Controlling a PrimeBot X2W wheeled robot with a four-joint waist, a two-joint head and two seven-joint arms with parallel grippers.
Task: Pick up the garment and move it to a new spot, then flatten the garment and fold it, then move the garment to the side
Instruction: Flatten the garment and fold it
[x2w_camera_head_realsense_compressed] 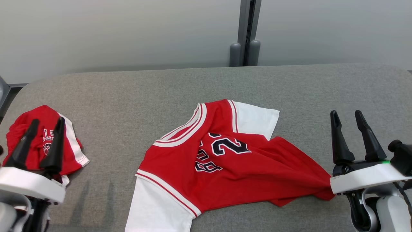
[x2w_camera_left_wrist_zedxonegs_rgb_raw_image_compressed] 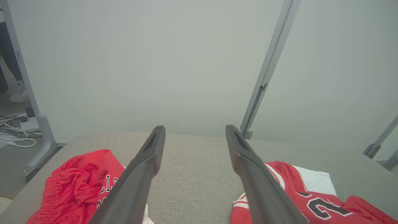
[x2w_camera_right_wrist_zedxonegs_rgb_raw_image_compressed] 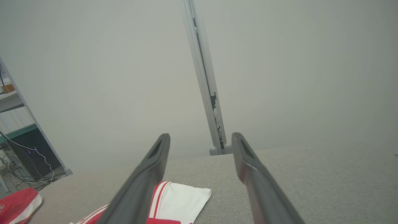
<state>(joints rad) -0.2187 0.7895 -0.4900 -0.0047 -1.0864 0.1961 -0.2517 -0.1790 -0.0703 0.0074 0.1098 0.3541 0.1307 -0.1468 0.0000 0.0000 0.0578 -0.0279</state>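
Your left gripper (x2w_camera_head_realsense_compressed: 47,120) and right gripper (x2w_camera_head_realsense_compressed: 346,113) both stand wide and empty. The jersey (x2w_camera_head_realsense_compressed: 225,161) lies rumpled mid-table (x2w_camera_head_realsense_compressed: 289,83), its hem bunched beside the right gripper. The left sits by 1 other red garment (x2w_camera_head_realsense_compressed: 43,112); you could snag that instead, or pinch just 1 layer.

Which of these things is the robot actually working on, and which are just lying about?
In the job: red basketball jersey with white sleeves; open left gripper; open right gripper; grey fabric table.
Lying about: crumpled red garment at left; grey partition post.
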